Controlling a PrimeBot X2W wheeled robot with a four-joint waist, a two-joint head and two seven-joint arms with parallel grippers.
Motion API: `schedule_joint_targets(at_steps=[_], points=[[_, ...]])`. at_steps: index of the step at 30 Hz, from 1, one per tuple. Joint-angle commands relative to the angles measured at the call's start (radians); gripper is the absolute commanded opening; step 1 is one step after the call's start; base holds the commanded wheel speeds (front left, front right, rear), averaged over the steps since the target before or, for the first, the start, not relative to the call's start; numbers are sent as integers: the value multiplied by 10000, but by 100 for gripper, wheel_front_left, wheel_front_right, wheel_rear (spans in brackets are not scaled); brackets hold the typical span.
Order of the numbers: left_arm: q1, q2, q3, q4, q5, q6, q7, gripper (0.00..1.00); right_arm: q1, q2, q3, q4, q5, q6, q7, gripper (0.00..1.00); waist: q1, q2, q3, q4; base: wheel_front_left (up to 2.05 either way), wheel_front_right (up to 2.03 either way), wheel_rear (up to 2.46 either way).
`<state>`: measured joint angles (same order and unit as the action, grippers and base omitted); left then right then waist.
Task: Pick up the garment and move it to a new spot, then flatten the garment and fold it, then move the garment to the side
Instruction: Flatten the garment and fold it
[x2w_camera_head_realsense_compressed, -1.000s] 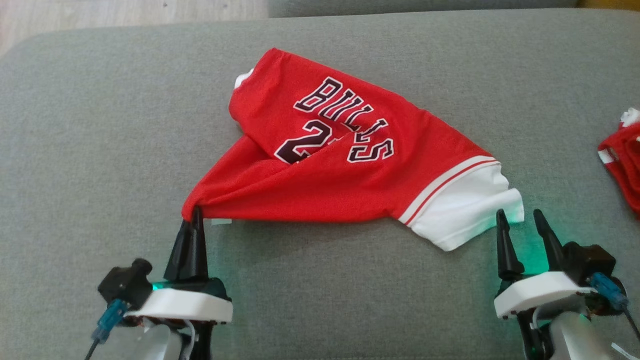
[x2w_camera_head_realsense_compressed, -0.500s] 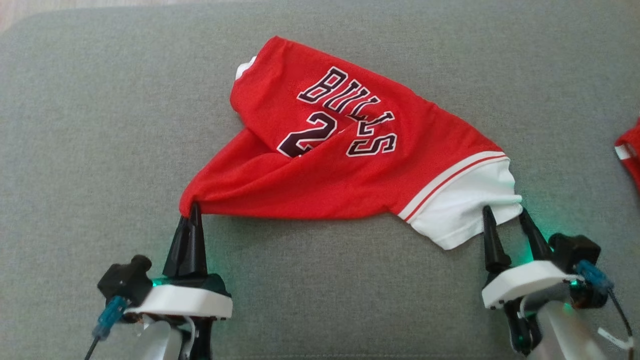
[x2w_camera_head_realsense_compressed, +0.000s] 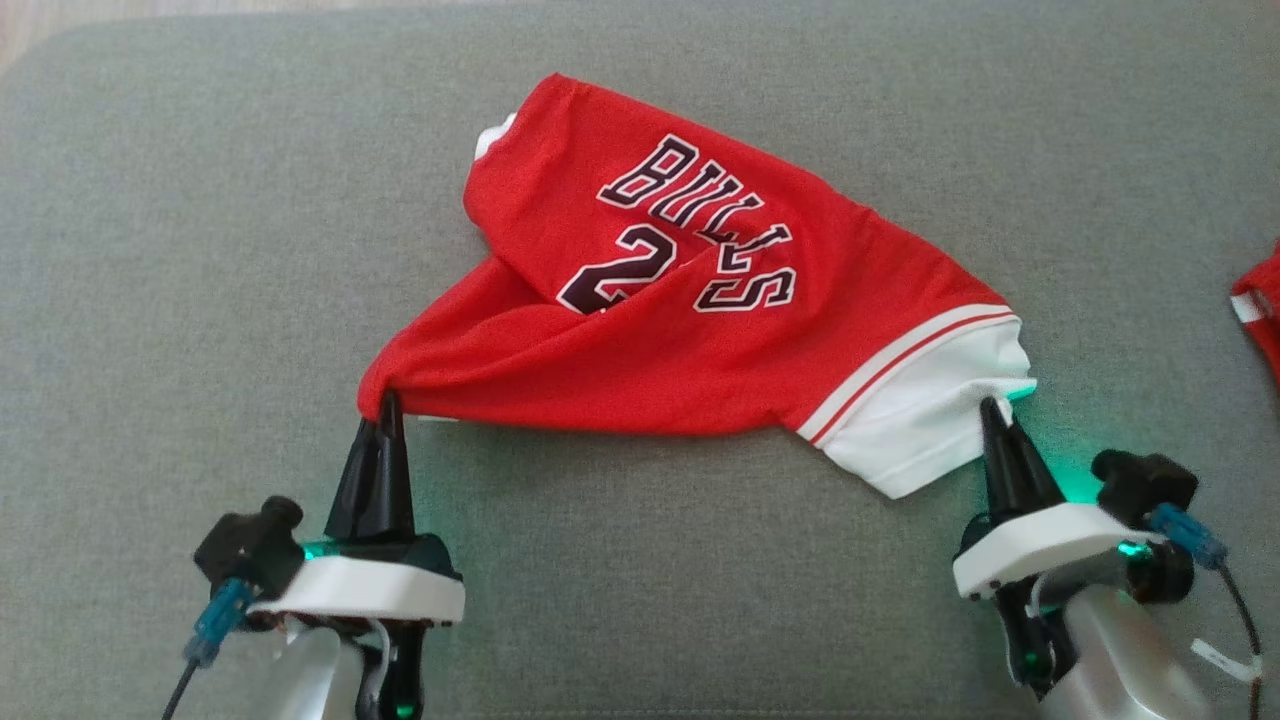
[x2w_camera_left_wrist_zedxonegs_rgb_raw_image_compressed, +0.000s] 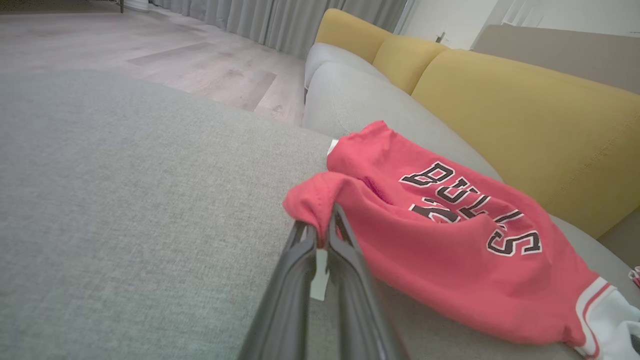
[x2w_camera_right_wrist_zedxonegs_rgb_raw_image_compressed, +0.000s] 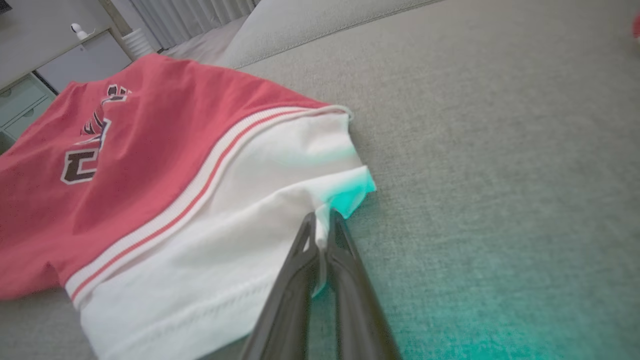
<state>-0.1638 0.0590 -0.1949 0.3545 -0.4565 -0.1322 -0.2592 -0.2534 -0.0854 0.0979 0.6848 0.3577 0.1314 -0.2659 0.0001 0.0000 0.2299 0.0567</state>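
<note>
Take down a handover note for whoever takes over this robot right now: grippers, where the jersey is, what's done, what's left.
Left gripper: jaws shut on a bunched red corner of the jersey.
Right gripper: jaws shut on its white hem corner.
Jersey: rumpled on the grey sofa cushion; second red garment at the far right.
Done: both corners gripped.
Left: apparently lift and move, flatten, fold, set aside.

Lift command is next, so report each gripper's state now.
Left gripper: shut on a bunched red corner of the jersey.
Right gripper: shut on the jersey's white edge.
</note>
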Motion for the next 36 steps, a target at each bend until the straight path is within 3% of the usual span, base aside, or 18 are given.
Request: schedule_joint_targets(at_steps=[1,9,10,15,20,28,36], points=[[-288,169,323,-389,60,15,-26,0,137,-93,202,-597,236,-7,41,0,-1,0,-146,-22,0,0,0],[-1183,964,179,-1629,60,15,-26,0,-340,-283,-140,-4301,1858,-7,41,0,-1,0,-1010,-287,0,0,0],[-1183,964,179,-1629,60,15,-26,0,-340,-283,-140,-4301,1858,-7,41,0,-1,0,-1010,-287,0,0,0],[-2450,2068,-260,-2122,-158,15,-26,0,-1413,-933,-247,-5998,2598,-7,41,0,-1,0,-1740,-442,0,0,0],[-3834,3212,-1079,-2113,-684,15,-26,0,-2741,-1721,-109,-6772,3205,-7,41,0,-1,0,-2202,-521,0,0,0],[-5835,4188,-1546,-1765,-1692,15,865,0,-5043,-2675,480,-6158,3581,-7,380,0,-1,0,-1793,-467,0,0,0],[-7591,3684,-1337,-275,-2165,154,1183,0,-7918,-2382,646,-3399,2743,-7,385,0,-1,0,-114,-383,0,0,0]])
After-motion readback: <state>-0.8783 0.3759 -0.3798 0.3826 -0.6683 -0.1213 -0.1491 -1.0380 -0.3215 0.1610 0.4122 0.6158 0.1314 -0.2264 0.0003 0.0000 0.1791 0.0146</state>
